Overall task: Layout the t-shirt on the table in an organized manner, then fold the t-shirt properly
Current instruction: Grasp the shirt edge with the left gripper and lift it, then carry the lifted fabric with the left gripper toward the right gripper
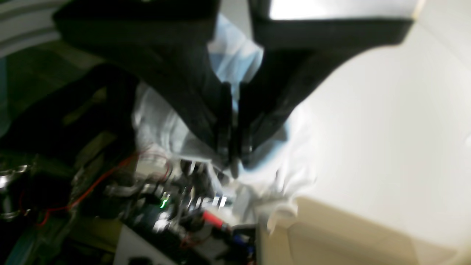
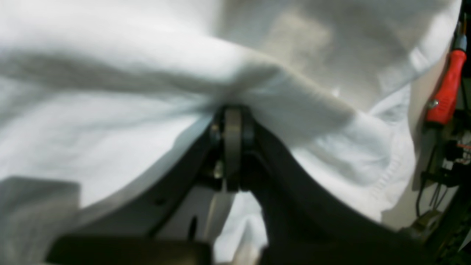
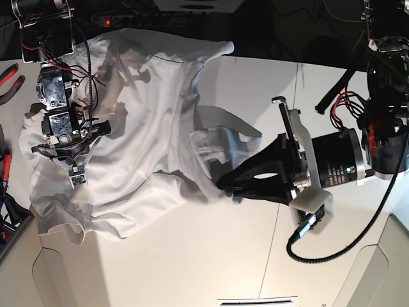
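On the wide matte white counter (image 3: pixel 211 256), both tools, left tool (image 3: pixel 222 182) and right tool (image 3: pixel 75 174), are clamped shut on the crumpled white cotton t-shirt (image 3: pixel 147 128); draw them apart evenly to spread it flat.

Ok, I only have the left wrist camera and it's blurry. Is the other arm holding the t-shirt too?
Observer: Yes. The right wrist view shows the right gripper shut on a ridge of the t-shirt.
Operator: How does it lie overall?
Observer: In the base view it is crumpled, not flat, and heaped toward one end of the table.
Operator: Where is my gripper on it?
Observer: The left gripper pinches the t-shirt's side nearest its own arm.
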